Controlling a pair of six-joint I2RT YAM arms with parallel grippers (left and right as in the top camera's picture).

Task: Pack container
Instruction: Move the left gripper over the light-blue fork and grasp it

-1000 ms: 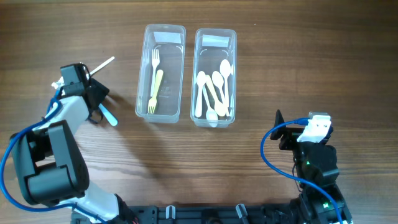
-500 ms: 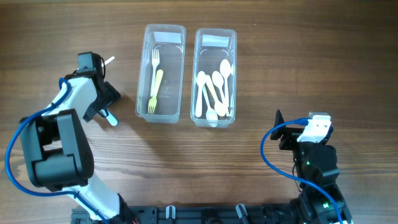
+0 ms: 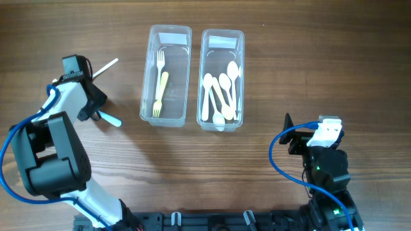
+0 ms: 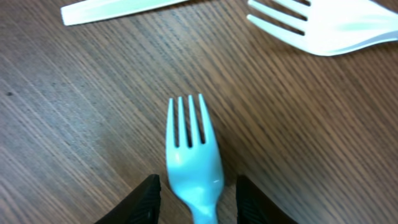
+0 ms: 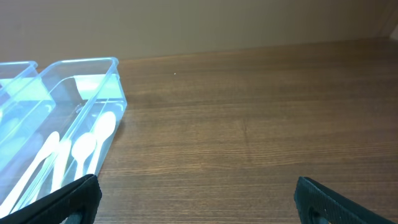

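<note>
My left gripper (image 4: 198, 190), half-open, straddles the light, slippery blue fork (image 4: 194, 152); I'd pinch its stiff neck.

A brown wood-grain table (image 3: 270, 96) carries everything. Two clear plastic tubs stand on it side by side, their long walls nearly touching: the fork tub (image 3: 170, 32) and, just beside it, the spoon tub (image 3: 223, 37). On the fork tub's other side, near it but apart, a light blue fork (image 4: 191, 155) lies flat on the bare wood. On that same side of the tub lie a white fork (image 4: 323, 28) and a white utensil handle (image 4: 118, 7), both flat and clear of the blue fork.
</note>
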